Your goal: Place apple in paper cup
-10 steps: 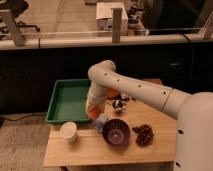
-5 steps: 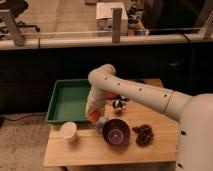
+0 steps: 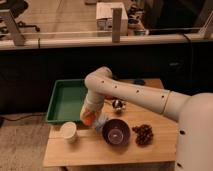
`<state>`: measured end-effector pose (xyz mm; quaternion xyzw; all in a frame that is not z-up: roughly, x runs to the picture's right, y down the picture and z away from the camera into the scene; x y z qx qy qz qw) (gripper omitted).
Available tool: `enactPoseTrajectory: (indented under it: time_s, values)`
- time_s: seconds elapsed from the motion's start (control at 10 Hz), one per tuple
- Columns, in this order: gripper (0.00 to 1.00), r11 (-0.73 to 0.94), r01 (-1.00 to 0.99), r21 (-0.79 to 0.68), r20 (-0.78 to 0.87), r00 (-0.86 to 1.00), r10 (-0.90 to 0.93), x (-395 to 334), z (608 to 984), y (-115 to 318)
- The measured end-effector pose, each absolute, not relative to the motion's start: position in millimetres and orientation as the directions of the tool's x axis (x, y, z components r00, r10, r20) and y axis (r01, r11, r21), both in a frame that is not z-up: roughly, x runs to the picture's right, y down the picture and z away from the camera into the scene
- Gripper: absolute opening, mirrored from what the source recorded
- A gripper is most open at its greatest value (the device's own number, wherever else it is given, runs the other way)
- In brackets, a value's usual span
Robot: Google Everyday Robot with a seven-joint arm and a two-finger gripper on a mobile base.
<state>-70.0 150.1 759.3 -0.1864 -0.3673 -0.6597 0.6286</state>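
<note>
My gripper (image 3: 88, 119) is empty, its orange-yellow tip just above the wooden table. The gripper hangs down from the white arm, in front of the green tray and left of the purple bowl. The paper cup (image 3: 68, 131) is white and upright near the table's front left corner, a short way left of and below the gripper's tip. The gripper's tip is beside the cup, not over it. The gripper's fingers are mostly hidden behind the wrist.
A green tray (image 3: 65, 100) lies at the back left of the table (image 3: 90, 150). A purple bowl (image 3: 116, 132) stands right of the gripper, with a dark grape cluster (image 3: 144, 134) further right. A small shiny object (image 3: 118, 104) sits behind the bowl.
The empty gripper has moved a little left and down, towards the paper cup. The cup, bowl and grapes have not moved.
</note>
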Motion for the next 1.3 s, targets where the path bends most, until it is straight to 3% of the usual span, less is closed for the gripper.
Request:
enactPoseTrajectory:
  time_s: [0.5,1.3]
  values:
    - [0.02,-0.017,0.950,0.311,0.654,-0.227,-0.722,-101,734,128]
    - [0.01,-0.162,0.910,0.382,0.605,-0.378,-0.700,-149,707,132]
